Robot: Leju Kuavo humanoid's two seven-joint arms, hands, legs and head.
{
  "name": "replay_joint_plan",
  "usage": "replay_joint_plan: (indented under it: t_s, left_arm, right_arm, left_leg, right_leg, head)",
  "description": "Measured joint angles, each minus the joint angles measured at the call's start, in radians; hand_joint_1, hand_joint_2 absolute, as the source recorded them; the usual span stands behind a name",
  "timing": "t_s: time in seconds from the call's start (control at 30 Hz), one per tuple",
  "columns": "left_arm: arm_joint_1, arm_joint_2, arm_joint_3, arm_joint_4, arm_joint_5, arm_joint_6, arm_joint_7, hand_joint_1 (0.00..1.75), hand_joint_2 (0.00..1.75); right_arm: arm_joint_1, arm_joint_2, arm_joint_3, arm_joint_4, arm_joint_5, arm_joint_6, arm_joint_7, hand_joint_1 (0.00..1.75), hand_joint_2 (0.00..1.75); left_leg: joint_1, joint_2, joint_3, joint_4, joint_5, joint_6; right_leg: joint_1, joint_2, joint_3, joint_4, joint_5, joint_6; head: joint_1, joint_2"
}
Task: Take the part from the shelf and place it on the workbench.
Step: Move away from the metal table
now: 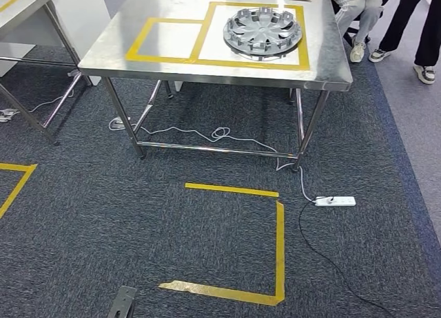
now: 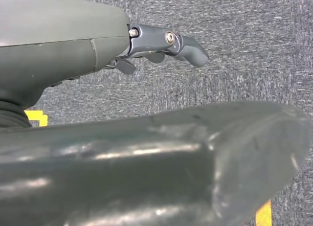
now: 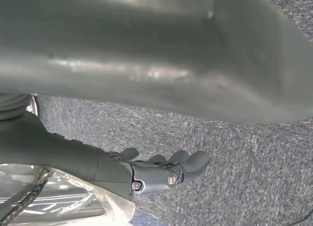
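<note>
the part [image 1: 262, 30] lies flat on the bench [image 1: 104, 53], inside the far right taped square. left hand [image 2: 162, 47] and right hand [image 3: 162, 169] hang empty, fingers apart; placing looks done.

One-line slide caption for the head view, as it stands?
Silver wheel cover lies inside the yellow-taped square on the steel workbench.

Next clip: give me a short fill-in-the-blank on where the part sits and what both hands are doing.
1. The silver wheel cover lies on the steel workbench inside the larger ____ tape rectangle.
2. The left hand holds ____.
3. Beneath the right hand lies grey ____.
4. A white ____ lies on the floor right of the workbench.

Missing words: yellow; nothing; carpet; power strip
</note>
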Motion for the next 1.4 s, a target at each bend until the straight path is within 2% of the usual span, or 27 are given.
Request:
replay_joint_plan:
  t_s: [0.17,0.27,0.33,0.37,0.43,0.47,0.5,0.53,0.6,0.63,0.67,0.77,0.8,0.83,0.87,0.93,0.97,1.0,1.03,1.07,1.13,1.17,1.2,1.3,1.33,1.4]
  left_arm:
    - [0.000,0.000,0.001,0.000,0.003,-0.004,0.000,0.00,0.00]
    - [0.000,0.000,0.002,0.000,0.004,-0.004,0.000,0.00,0.00]
    - [-0.002,0.000,0.002,0.000,0.004,-0.005,0.000,0.00,0.00]
    - [-0.003,-0.001,0.002,0.000,0.005,-0.006,0.000,0.00,0.00]
    - [-0.004,-0.002,0.003,0.000,0.006,-0.009,0.000,0.00,0.00]
    - [-0.004,-0.002,0.003,0.000,0.007,-0.010,0.000,0.00,0.00]
    - [-0.004,-0.003,0.004,0.000,0.008,-0.011,0.000,0.00,0.00]
    - [-0.004,-0.003,0.005,0.000,0.008,-0.011,0.000,0.00,0.00]
    - [-0.004,-0.004,0.006,0.000,0.009,-0.012,0.000,0.00,0.00]
    - [-0.005,-0.004,0.006,0.000,0.009,-0.011,0.000,0.00,0.00]
    - [-0.005,-0.003,0.007,0.000,0.009,-0.010,0.000,0.00,0.00]
    - [-0.005,-0.003,0.008,0.000,0.008,-0.006,0.000,0.00,0.00]
    - [-0.003,-0.002,0.008,0.000,0.008,-0.005,0.000,0.00,0.00]
    - [-0.002,-0.002,0.009,0.000,0.007,-0.004,0.000,0.00,0.00]
    - [0.000,-0.002,0.010,0.000,0.005,-0.003,-0.001,0.00,0.00]
    - [0.000,-0.002,0.012,0.000,0.001,-0.002,-0.002,0.00,0.00]
    - [0.000,-0.002,0.013,0.000,0.000,-0.001,-0.002,0.00,0.00]
    - [0.000,-0.002,0.014,0.001,0.000,-0.002,-0.002,0.00,0.00]
    - [0.000,-0.002,0.014,0.001,0.000,-0.002,-0.002,0.00,0.00]
    - [0.000,-0.002,0.014,0.001,0.000,-0.002,-0.002,0.00,0.00]
    - [-0.001,-0.001,0.014,0.001,-0.001,-0.002,-0.002,0.00,0.00]
    - [-0.002,0.000,0.014,0.001,-0.001,-0.002,-0.002,0.00,0.00]
    - [-0.003,0.001,0.015,0.001,-0.001,-0.002,-0.002,0.00,0.00]
    - [-0.005,0.001,0.015,0.001,-0.002,-0.001,-0.002,0.00,0.00]
    - [-0.004,0.000,0.015,0.001,-0.002,-0.001,-0.002,0.00,0.00]
    - [-0.004,-0.001,0.015,0.001,-0.002,-0.001,-0.002,0.00,0.00]
  right_arm:
    - [0.000,0.000,0.000,0.000,-0.003,0.001,0.000,0.00,0.00]
    - [0.000,0.000,0.000,0.000,-0.003,0.001,0.000,0.00,0.00]
    - [0.000,0.000,0.000,0.000,-0.004,0.001,0.000,0.00,0.00]
    - [0.000,0.000,0.000,0.000,-0.004,0.000,0.000,0.00,0.00]
    - [0.000,0.000,0.001,0.000,-0.004,0.001,0.000,0.00,0.00]
    - [0.001,0.000,0.001,0.000,-0.004,0.001,0.000,0.00,0.00]
    - [0.001,0.000,0.001,0.000,-0.005,0.001,0.000,0.00,0.00]
    - [0.001,-0.001,0.001,0.000,-0.006,0.001,0.000,0.00,0.00]
    - [-0.002,-0.002,0.001,0.000,-0.007,0.001,0.000,0.00,0.00]
    - [-0.004,-0.002,0.002,0.000,-0.007,0.001,0.000,0.00,0.00]
    - [-0.005,-0.002,0.003,0.000,-0.007,0.001,0.000,0.00,0.00]
    - [-0.007,-0.002,0.008,0.000,-0.007,0.001,0.001,0.00,0.00]
    - [-0.008,-0.002,0.009,0.000,-0.007,0.001,0.001,0.00,0.00]
    - [-0.008,-0.002,0.010,0.000,-0.007,0.001,0.001,0.00,0.00]
    - [-0.008,-0.002,0.010,0.000,-0.007,0.001,0.001,0.00,0.00]
    - [-0.007,-0.002,0.011,0.000,-0.008,0.001,0.001,0.00,0.00]
    - [-0.007,-0.002,0.011,0.000,-0.008,0.001,0.001,0.00,0.00]
    - [-0.006,-0.002,0.011,0.000,-0.008,0.000,0.001,0.00,0.00]
    - [-0.006,-0.002,0.011,0.000,-0.008,0.001,0.001,0.00,0.00]
    - [-0.005,-0.002,0.012,0.000,-0.007,0.000,0.002,0.00,0.00]
    - [-0.006,-0.001,0.014,0.000,-0.007,0.001,0.002,0.00,0.00]
    - [-0.006,0.000,0.014,0.001,-0.007,0.001,0.002,0.00,0.00]
    - [-0.007,0.000,0.015,0.001,-0.007,0.001,0.002,0.00,0.00]
    - [-0.009,0.000,0.015,0.001,-0.007,0.000,0.002,0.00,0.00]
    - [-0.009,-0.001,0.015,0.000,-0.007,0.000,0.002,0.00,0.00]
    - [-0.008,-0.003,0.015,0.000,-0.006,0.000,0.002,0.00,0.00]
  left_leg:
    - [-0.004,-0.001,-0.010,0.015,-0.003,0.012]
    - [-0.002,-0.001,-0.010,0.006,0.005,0.021]
    - [0.004,0.001,-0.008,-0.013,0.019,0.031]
    - [0.007,0.003,-0.010,-0.019,0.025,0.034]
    - [0.007,0.003,-0.023,-0.019,0.033,0.036]
    - [0.007,0.003,-0.031,-0.018,0.038,0.034]
    - [0.008,0.003,-0.038,-0.016,0.042,0.032]
    - [0.010,0.003,-0.047,-0.012,0.046,0.028]
    - [0.015,0.002,-0.065,0.003,0.054,0.016]
    - [0.016,0.001,-0.071,0.010,0.057,0.010]
    - [0.016,0.001,-0.076,0.016,0.061,0.003]
    - [0.016,-0.002,-0.081,0.018,0.078,-0.017]
    - [0.018,-0.003,-0.085,0.022,0.069,-0.023]
    - [0.019,-0.003,-0.092,0.042,0.040,-0.028]
    - [0.020,-0.004,-0.103,0.081,-0.006,-0.032]
    - [0.020,-0.004,-0.128,0.209,-0.113,-0.037]
    - [0.020,-0.004,-0.134,0.266,-0.142,-0.037]
    - [0.020,-0.004,-0.129,0.300,-0.149,-0.036]
    - [0.019,-0.005,-0.106,0.294,-0.137,-0.032]
    - [0.017,-0.005,-0.067,0.250,-0.114,-0.025]
    - [0.011,-0.006,0.031,0.110,-0.079,-0.004]
    - [0.008,-0.007,0.065,0.055,-0.074,0.004]
    - [0.005,-0.007,0.082,0.021,-0.076,0.011]
    - [0.005,-0.005,0.086,-0.014,-0.077,0.019]
    - [0.008,-0.003,0.086,-0.023,-0.071,0.022]
    - [0.011,0.000,0.082,-0.030,-0.060,0.028]
  right_leg:
    - [-0.003,-0.001,0.007,0.001,0.005,0.010]
    - [-0.004,0.000,0.007,-0.002,0.006,0.020]
    - [-0.002,0.000,-0.009,0.031,-0.029,0.026]
    - [-0.002,0.001,-0.030,0.079,-0.066,0.028]
    - [-0.005,0.001,-0.081,0.209,-0.140,0.034]
    - [-0.007,0.001,-0.096,0.257,-0.159,0.038]
    - [-0.009,0.001,-0.093,0.268,-0.156,0.042]
    - [-0.012,0.000,-0.068,0.237,-0.135,0.046]
    - [-0.018,0.000,0.018,0.098,-0.082,0.055]
    - [-0.019,0.004,0.048,0.045,-0.060,0.053]
    - [-0.019,0.007,0.061,0.013,-0.050,0.049]
    - [-0.016,0.013,0.038,0.014,-0.042,0.018]
    - [-0.016,0.012,0.030,0.016,-0.037,0.006]
    - [-0.017,0.009,0.021,0.015,-0.029,-0.004]
    - [-0.018,0.007,0.010,0.013,-0.020,-0.012]
    - [-0.015,0.004,-0.011,0.014,-0.003,-0.020]
    - [-0.013,0.003,-0.019,0.015,0.006,-0.020]
    - [-0.011,0.002,-0.027,0.016,0.013,-0.020]
    - [-0.008,0.002,-0.034,0.017,0.020,-0.020]
    - [-0.005,0.003,-0.039,0.018,0.027,-0.019]
    - [-0.001,0.002,-0.048,0.018,0.036,-0.016]
    - [0.000,0.001,-0.050,0.018,0.040,-0.012]
    - [0.000,0.000,-0.053,0.018,0.044,-0.007]
    - [-0.001,-0.001,-0.064,0.022,0.049,0.010]
    - [-0.001,-0.001,-0.075,0.040,0.036,0.015]
    - [-0.002,0.000,-0.117,0.133,-0.025,0.021]
  head:
    - [0.000,0.000]
    - [0.000,0.000]
    - [0.002,0.000]
    - [0.002,0.000]
    - [0.003,0.000]
    - [0.003,0.000]
    - [0.003,0.000]
    - [0.003,0.000]
    - [0.003,0.000]
    - [0.002,0.000]
    - [0.001,0.000]
    - [-0.002,0.000]
    - [-0.003,0.000]
    - [-0.005,0.000]
    - [-0.006,0.000]
    - [-0.009,0.000]
    - [-0.009,0.000]
    - [-0.009,0.000]
    - [-0.009,0.000]
    - [-0.009,0.000]
    - [-0.009,0.000]
    - [-0.009,0.000]
    - [-0.009,0.000]
    - [-0.008,0.000]
    - [-0.007,0.000]
    - [-0.004,0.000]
